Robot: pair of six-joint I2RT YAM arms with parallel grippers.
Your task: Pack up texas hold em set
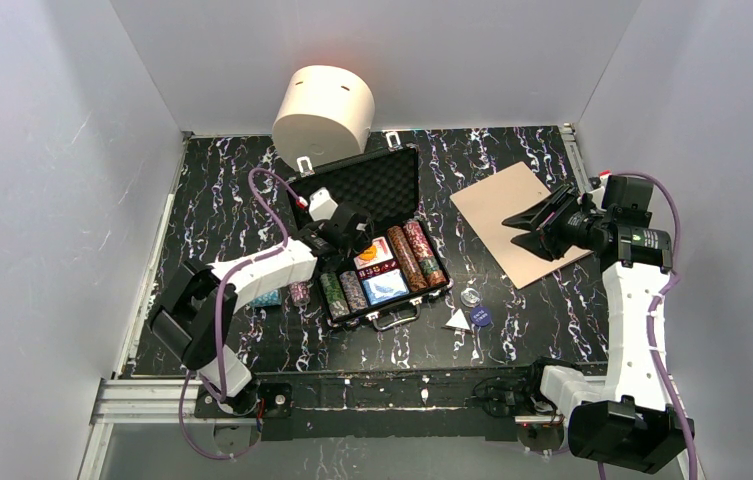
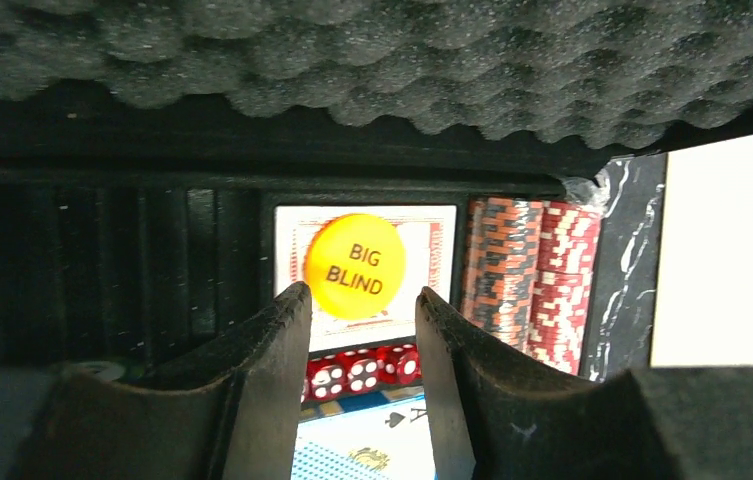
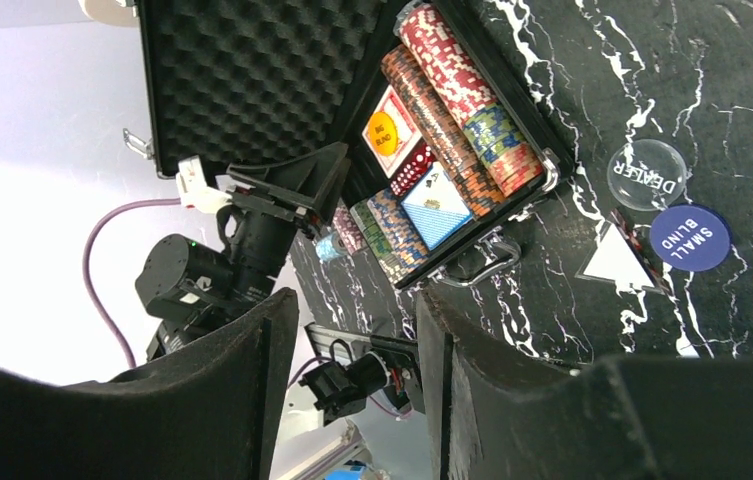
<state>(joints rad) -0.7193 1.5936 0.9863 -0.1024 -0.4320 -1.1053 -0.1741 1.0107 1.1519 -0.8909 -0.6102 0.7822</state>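
The black briefcase (image 1: 399, 165) lies open with its foam lid up. Inside are striped chip stacks (image 1: 412, 255), a blue card deck (image 1: 385, 288) and red dice (image 2: 362, 368). The yellow BIG BLIND button (image 2: 355, 265) rests on the red card deck (image 2: 432, 225), just past my left fingertips. My left gripper (image 2: 357, 292) hovers over the case (image 1: 352, 235), open and holding nothing. Loose on the table right of the case lie a clear dealer button (image 1: 470, 297), a blue small-blind button (image 1: 481, 316) and a white triangle (image 1: 458, 320). My right gripper (image 1: 524, 225) is open and empty above the tan board.
A cream cylinder (image 1: 324, 110) stands behind the case lid. The tan flat board (image 1: 502, 200) lies at the right. Two short chip stacks (image 1: 299, 292) sit on the table left of the case, under my left arm. White walls close in the table.
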